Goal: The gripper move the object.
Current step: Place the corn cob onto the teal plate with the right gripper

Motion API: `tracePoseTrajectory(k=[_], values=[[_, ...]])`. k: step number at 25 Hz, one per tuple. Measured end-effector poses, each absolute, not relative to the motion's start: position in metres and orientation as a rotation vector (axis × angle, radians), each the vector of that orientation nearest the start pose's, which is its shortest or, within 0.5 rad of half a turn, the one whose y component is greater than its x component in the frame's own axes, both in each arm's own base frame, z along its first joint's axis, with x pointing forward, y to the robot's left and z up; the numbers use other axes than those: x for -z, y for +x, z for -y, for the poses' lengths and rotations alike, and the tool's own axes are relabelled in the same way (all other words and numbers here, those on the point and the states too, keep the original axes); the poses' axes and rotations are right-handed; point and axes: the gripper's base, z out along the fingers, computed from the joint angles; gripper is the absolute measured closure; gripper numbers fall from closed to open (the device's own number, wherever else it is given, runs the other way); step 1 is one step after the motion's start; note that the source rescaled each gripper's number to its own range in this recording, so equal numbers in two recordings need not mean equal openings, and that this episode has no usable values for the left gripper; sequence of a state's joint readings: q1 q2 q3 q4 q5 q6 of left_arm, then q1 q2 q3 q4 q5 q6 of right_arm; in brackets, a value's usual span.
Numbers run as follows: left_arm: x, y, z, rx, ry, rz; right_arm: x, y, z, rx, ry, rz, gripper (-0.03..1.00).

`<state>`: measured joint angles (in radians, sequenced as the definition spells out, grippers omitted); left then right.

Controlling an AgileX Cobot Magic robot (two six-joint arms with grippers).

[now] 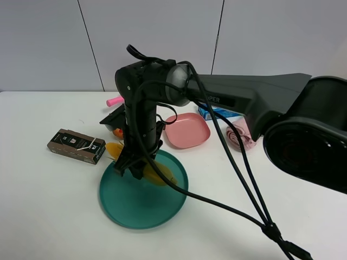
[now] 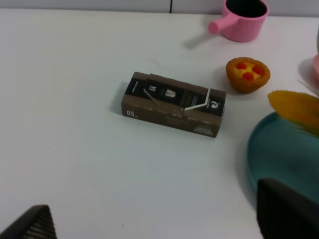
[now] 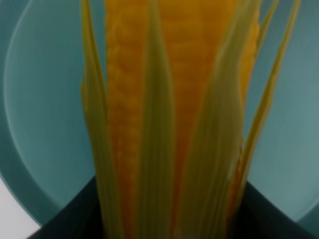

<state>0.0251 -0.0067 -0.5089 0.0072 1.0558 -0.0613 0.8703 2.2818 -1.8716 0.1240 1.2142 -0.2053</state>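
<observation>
Right gripper (image 1: 134, 165): pinching the corn (image 1: 158, 174), over the teal plate (image 1: 135, 208).
Corn tip: sticks out past the plate rim.
Left gripper (image 2: 154, 211): spread wide, holding nothing.
Nearby: brown box (image 1: 76, 146), orange tart (image 2: 247, 74), pink cup (image 2: 244, 17), pink plate (image 1: 187, 131).

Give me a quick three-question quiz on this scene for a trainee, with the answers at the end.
1. True or false: the brown box rests on the teal plate.
2. The right gripper has its fingers closed on: A) the orange tart, B) the toy corn, C) the pink cup.
3. Fill the blank: the left gripper is ____ (open or shut).
Key: 1 false, the box lies on the table beside the plate; 2 B; 3 open.
</observation>
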Motion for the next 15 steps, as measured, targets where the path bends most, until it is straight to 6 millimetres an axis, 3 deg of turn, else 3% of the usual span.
tracePoseTrajectory(k=[15], values=[[-0.28, -0.007, 0.0, 0.014, -0.088, -2.022, -0.132, 0.289, -0.362, -0.181, -1.573, -2.798, 0.96]])
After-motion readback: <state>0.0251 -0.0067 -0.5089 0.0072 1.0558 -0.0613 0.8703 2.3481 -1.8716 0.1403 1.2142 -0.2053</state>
